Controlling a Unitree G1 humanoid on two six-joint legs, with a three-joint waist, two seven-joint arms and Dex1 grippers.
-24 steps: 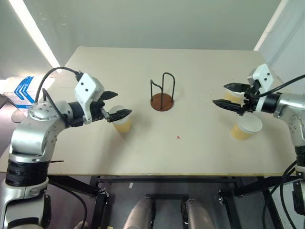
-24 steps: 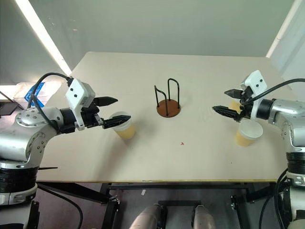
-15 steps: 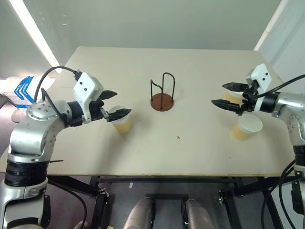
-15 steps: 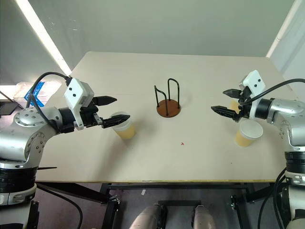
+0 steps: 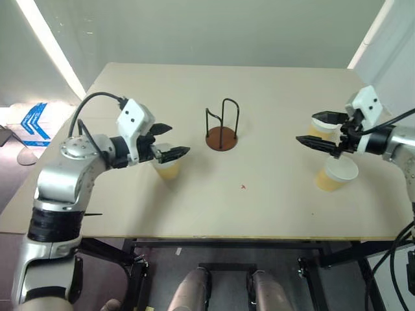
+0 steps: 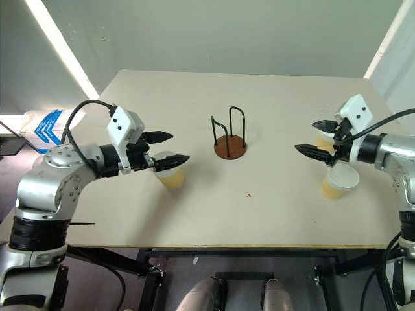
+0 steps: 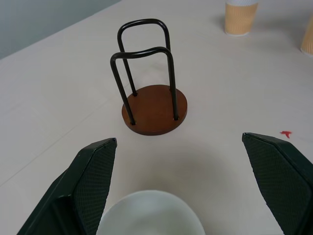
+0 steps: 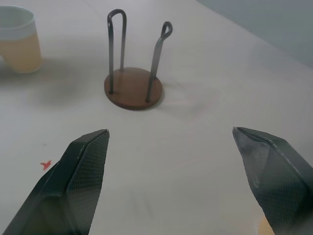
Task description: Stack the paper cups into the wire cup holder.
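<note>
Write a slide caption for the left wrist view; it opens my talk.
Open left gripper poised over a paper cup, facing the empty wire cup holder on the table.

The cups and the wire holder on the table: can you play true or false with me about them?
1. The wire holder already has a cup in it. False: it stands empty.
2. Three paper cups stand on the table. True: one by the left gripper, two by the right gripper.
3. The left gripper is squeezing the cup on the left. False: its fingers are spread wide above that cup.
4. The right gripper is open. True.
5. The nearer cup on the right lies on its side. False: it stands upright, like the farther cup on the right.
</note>
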